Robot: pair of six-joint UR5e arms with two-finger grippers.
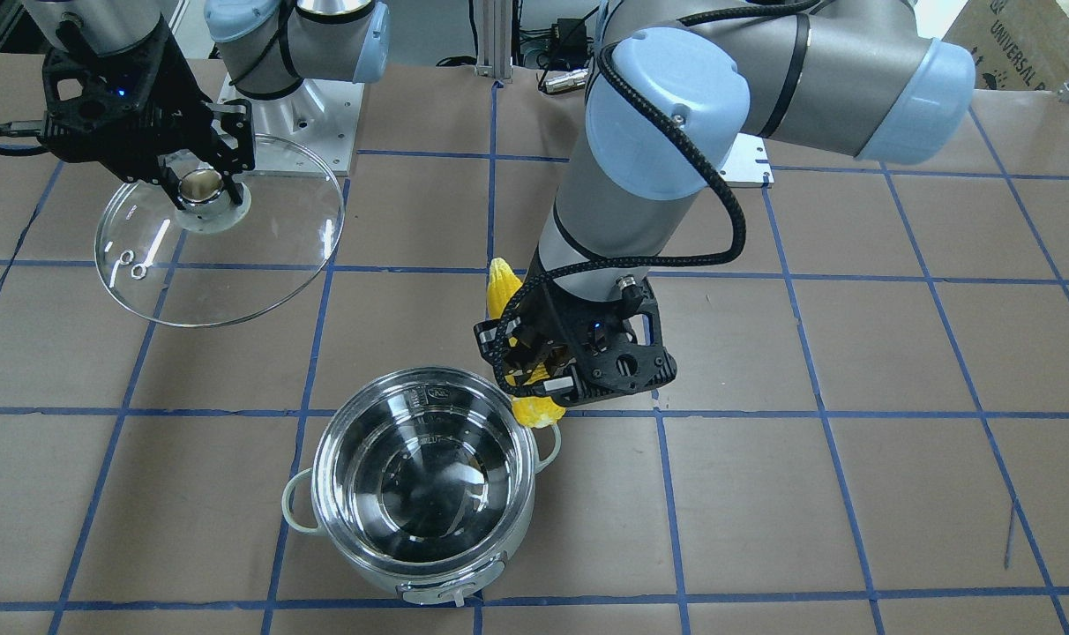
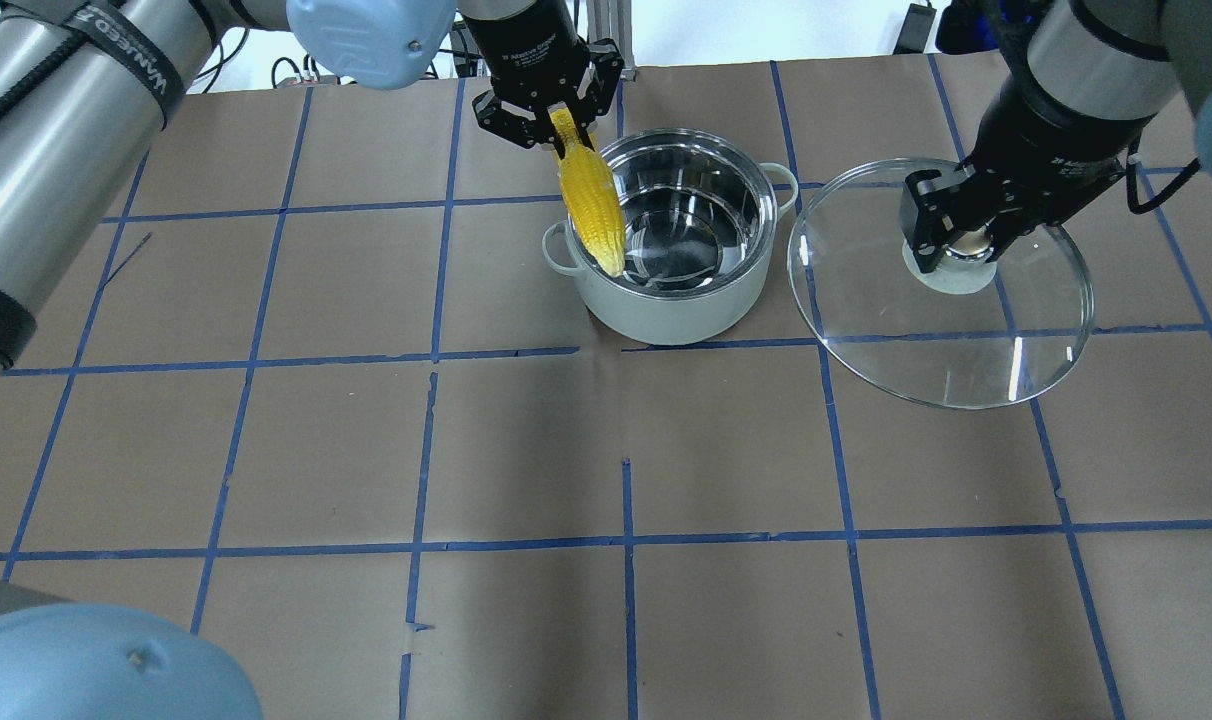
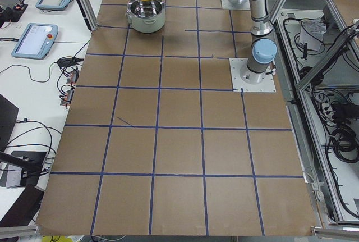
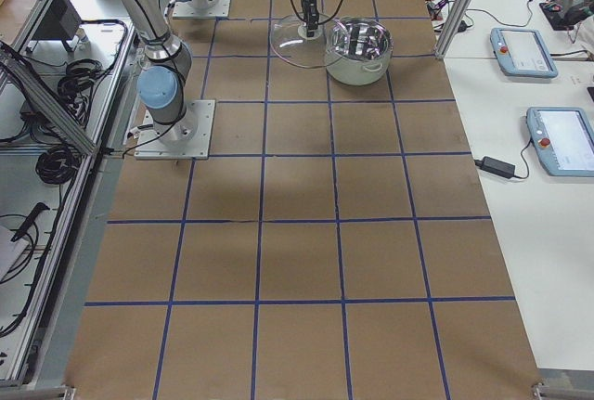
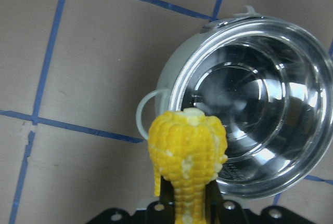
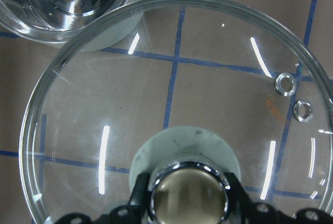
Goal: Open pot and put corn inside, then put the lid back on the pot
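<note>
My left gripper [image 2: 564, 135] is shut on the thick end of the yellow corn [image 2: 591, 205] and holds it tilted in the air. The corn's tip hangs over the left rim and handle of the open, empty steel pot [image 2: 666, 310]. In the left wrist view the corn [image 5: 187, 151] points at the pot [image 5: 244, 99] near its handle. My right gripper [image 2: 958, 248] is shut on the knob of the glass lid [image 2: 941, 340], held level above the table to the pot's right. The lid [image 6: 177, 78] fills the right wrist view.
The table is brown paper with a blue tape grid [image 2: 626, 540]. The right arm's base plate [image 1: 301, 132] lies just behind the held lid. Touch pendants [image 4: 524, 52] lie on the side bench beyond the pot.
</note>
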